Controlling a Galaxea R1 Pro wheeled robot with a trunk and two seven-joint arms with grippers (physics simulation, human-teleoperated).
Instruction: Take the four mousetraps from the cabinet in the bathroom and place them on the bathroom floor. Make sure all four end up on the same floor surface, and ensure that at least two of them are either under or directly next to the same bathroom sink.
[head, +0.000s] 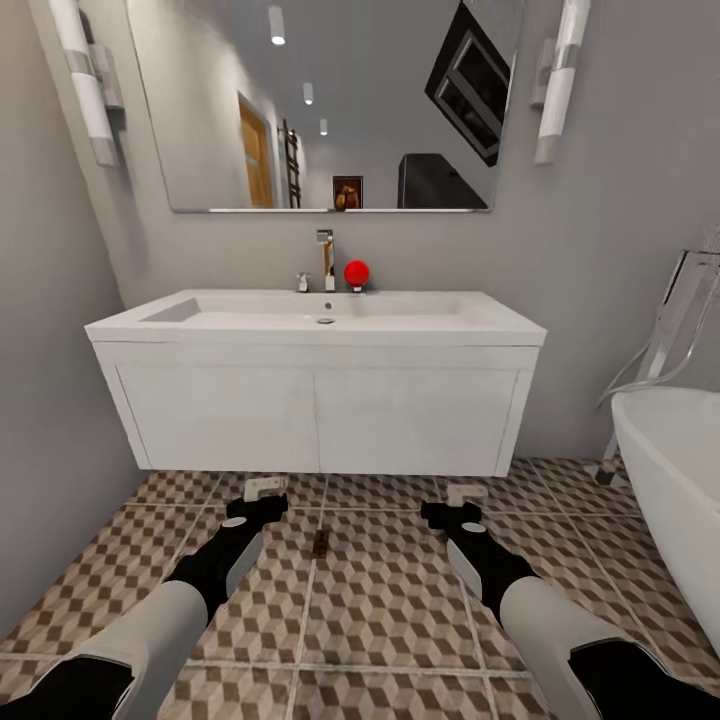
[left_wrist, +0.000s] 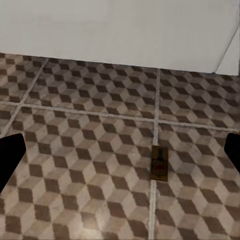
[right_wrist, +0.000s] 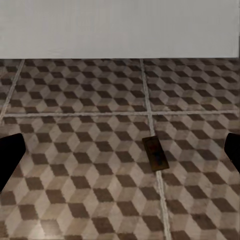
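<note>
brown mousetrap flat, long axis toward sink

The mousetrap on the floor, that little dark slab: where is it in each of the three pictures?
Head view: the mousetrap lies on the bathroom floor between the two arms, in front of the sink.
Left wrist view: low, right of centre, on a grout line.
Right wrist view: right of centre, tilted.
Shared landmark: the pale grout line it lies on.

White sink vanity, red ball by faucet, mirror, bathtub
</note>
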